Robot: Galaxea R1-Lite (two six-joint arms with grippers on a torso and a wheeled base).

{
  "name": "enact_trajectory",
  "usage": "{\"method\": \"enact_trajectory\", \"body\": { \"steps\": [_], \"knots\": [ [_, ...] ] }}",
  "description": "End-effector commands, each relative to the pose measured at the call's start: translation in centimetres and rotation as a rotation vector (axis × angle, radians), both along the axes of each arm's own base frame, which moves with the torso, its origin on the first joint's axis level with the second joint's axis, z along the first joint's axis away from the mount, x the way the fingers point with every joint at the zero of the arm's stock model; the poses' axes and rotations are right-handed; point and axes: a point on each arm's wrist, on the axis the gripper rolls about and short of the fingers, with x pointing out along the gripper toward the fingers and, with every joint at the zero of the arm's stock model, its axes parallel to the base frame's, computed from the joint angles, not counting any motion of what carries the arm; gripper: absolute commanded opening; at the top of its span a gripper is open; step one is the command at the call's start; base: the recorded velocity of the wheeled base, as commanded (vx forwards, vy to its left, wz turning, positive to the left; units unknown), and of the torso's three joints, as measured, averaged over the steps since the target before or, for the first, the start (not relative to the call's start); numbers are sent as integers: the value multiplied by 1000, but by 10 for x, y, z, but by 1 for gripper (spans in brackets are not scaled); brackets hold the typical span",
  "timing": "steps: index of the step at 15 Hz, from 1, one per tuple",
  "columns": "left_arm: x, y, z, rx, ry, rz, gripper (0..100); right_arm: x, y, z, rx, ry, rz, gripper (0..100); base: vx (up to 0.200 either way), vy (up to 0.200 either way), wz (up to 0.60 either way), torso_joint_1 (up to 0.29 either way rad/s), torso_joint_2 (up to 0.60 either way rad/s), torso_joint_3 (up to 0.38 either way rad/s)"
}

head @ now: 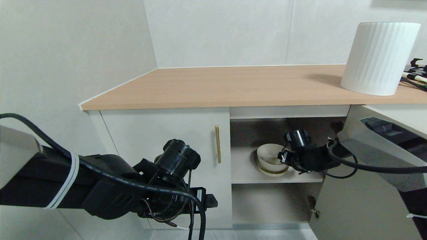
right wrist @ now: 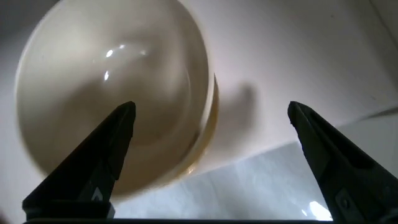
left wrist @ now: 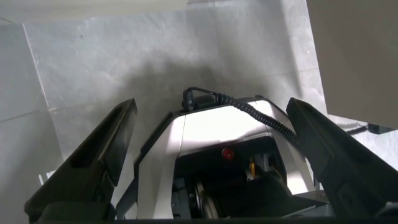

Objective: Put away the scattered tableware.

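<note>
A cream bowl [head: 269, 156] sits on a gold-rimmed plate [head: 272, 171] on the middle shelf of the open cabinet [head: 277, 178]. My right gripper [head: 283, 156] is inside the cabinet, right beside the bowl's rim. In the right wrist view the bowl [right wrist: 112, 99] lies just past the gripper [right wrist: 211, 162], whose fingers [right wrist: 93, 168] stand wide apart with nothing between them. My left gripper [left wrist: 211, 168] hangs low in front of the closed left door, fingers [left wrist: 93, 162] spread open and empty, pointing down at the floor.
A wooden countertop [head: 233, 86] runs above the cabinet, with a tall white ribbed container [head: 380, 56] at its right end. The left door has a gold handle [head: 217, 144]. The right door [head: 370, 186] is swung open toward me. A lower shelf space lies beneath.
</note>
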Motion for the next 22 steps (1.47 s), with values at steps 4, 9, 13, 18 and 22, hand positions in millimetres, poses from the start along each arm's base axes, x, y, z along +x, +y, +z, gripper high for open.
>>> {"method": "enact_trajectory", "body": {
  "steps": [4,9,13,18,22],
  "knots": [
    [-8,17,29,-53,-77,33,100,-73,5,77,39,17,146,100,0,0,0,0,0,0],
    [-63,61,88,-149,-289,-1,100,-187,-21,176,50,60,352,100,0,0,0,0,0,0],
    [-83,80,98,-151,-359,42,100,-237,-30,176,43,115,414,100,0,0,0,0,0,0],
    [-86,83,98,-131,-377,63,100,-277,-33,164,22,138,483,100,0,0,0,0,0,0],
    [-77,76,88,-63,-355,90,100,-276,-32,164,23,138,483,100,-50,0,0,1,2,-1]
  ]
}}
